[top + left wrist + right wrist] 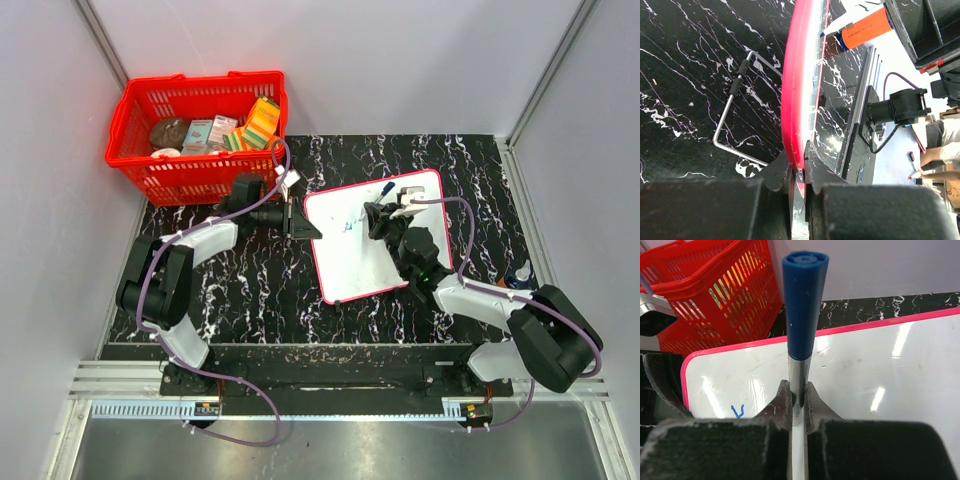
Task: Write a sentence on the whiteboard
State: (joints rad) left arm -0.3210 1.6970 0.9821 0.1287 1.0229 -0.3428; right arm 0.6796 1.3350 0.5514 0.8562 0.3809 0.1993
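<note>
The whiteboard [375, 250], white with a thin red frame, lies tilted on the black marbled table. My left gripper [299, 222] is shut on its left edge; in the left wrist view the fingers pinch the red frame [794, 100] at the gripper [800, 169]. My right gripper [385, 215] hovers over the upper middle of the whiteboard [865, 370], shut on a marker [802, 305] with a silver barrel and a blue end. Of the sentence, only a few short blue strokes [350, 226] show left of the marker; one blue stroke [738, 411] appears in the right wrist view.
A red basket [200, 135] of groceries stands at the back left, close behind the left arm. A bent metal wire piece [735, 115] stands behind the board. A small orange and blue object [518, 271] sits near the right wall.
</note>
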